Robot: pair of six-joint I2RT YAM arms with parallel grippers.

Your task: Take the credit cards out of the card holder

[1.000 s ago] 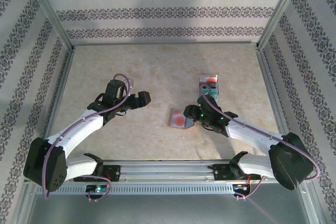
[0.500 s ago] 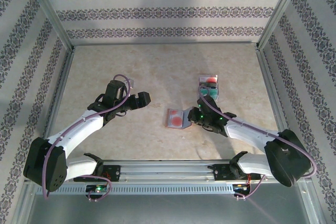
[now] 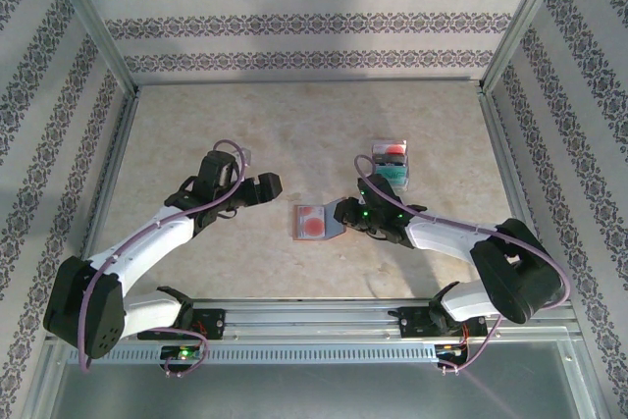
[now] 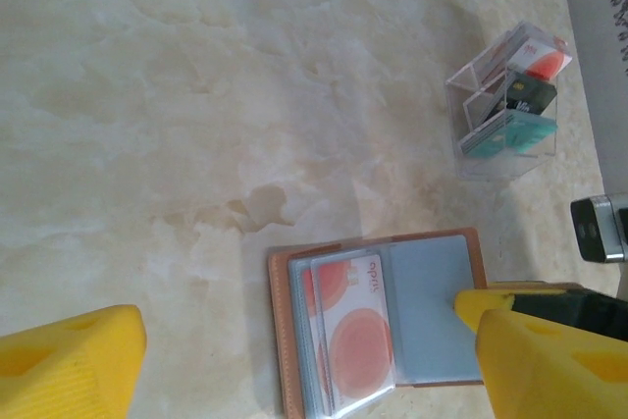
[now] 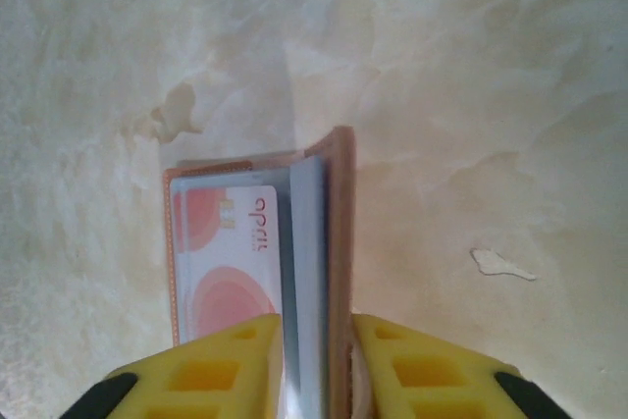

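Credit card (image 5: 224,252) in card holder (image 5: 340,242) reads "april"

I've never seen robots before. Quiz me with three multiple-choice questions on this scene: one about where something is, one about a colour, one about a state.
1. Where is the clear plastic box of cards? A on the salmon-pink bifold card holder; B beyond it, farther from the arm bases; C in a gripper.
2. What colour is the plastic card showing in the card holder? A teal; B orange-red; C black.
3. The left gripper is: A open, empty; B shut on a card; C shut on the box.
Answers: B, it stands apart; B, orange-red circles show; A, its yellow fingers stand wide apart.
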